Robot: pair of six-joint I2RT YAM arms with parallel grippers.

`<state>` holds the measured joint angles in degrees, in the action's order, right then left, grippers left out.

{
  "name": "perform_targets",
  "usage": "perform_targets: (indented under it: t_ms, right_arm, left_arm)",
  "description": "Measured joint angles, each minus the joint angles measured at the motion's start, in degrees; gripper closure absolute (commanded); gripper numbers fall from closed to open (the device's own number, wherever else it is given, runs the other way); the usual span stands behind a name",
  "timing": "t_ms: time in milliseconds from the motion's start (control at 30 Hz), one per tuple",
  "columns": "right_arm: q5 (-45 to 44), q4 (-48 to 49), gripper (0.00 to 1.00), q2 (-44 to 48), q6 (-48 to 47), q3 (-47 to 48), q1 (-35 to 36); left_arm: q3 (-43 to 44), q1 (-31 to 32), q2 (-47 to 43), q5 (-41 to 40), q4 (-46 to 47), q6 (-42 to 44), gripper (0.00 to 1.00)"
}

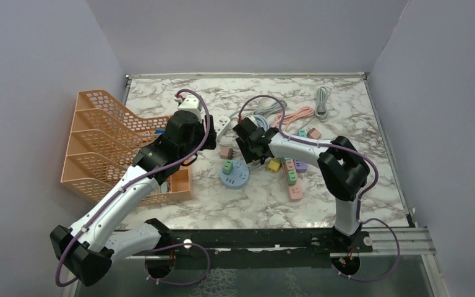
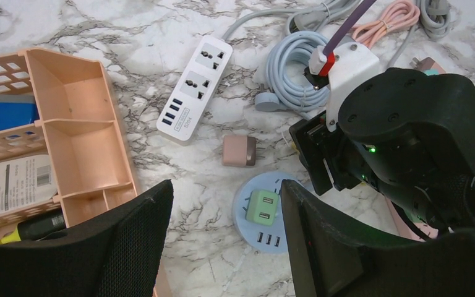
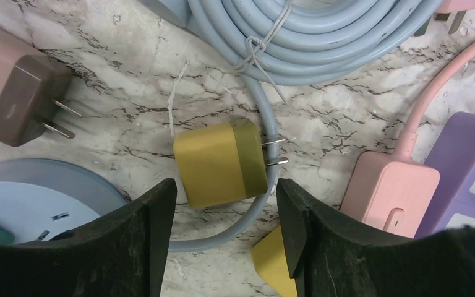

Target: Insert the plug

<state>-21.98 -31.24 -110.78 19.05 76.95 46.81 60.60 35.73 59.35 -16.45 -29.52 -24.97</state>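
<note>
A marble table (image 1: 346, 198) is seen from above, with two robot arms reaching in from its near edge. A peach mesh organiser (image 1: 93, 124) stands along the left edge. Near the middle of the table lies a round blue socket hub (image 1: 235, 176), with a green plug (image 2: 262, 207) seated in its top. The left gripper (image 2: 226, 192) hovers to the left of the hub, its fingers apart with nothing between them. Just beside the hub, on the side toward the right edge, the right gripper (image 3: 226, 182) points down at the yellow plug (image 3: 219, 162). Its fingers are also apart, one on each side of the plug; whether they touch it cannot be told. The yellow plug lies flat on the table across a strand of the coiled blue cable (image 3: 321, 37), with its two metal prongs showing. A pink-brown adapter (image 2: 239, 150) lies on its side just beyond the hub, and a white power strip (image 2: 195, 86) lies farther toward the far edge. A pink power strip (image 3: 389, 192) and a purple power strip (image 3: 464, 167) touch each other near the yellow plug. A pink cable (image 1: 297, 114) and a grey cable (image 1: 321, 99) lie toward the far right corner.
</note>
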Motion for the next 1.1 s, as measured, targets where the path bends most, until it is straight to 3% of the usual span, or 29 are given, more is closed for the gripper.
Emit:
perform_targets:
  t_ms: [367,533,733,1100]
  right_arm:
    - [2.40,2.43,0.46,-1.84,-4.46,0.70,-0.66]
    - [3.52,3.91,0.64,-2.05,-5.66,0.70,-0.66]
    - [4.13,4.31,0.67,-1.14,-4.42,0.44,-0.66]
    - [6.47,7.13,0.66,19.87,11.82,-6.27,-0.68]
  left_arm:
    - [0.00,0.00,0.50,0.00,0.37,-0.02,0.34]
    - [-0.02,0.00,0.72,0.02,0.39,-0.07,0.33]
    - [0.00,0.00,0.79,0.50,0.44,-0.39,0.24]
    - [-7.78,-0.04,-0.81,10.08,4.22,-5.79,0.24]
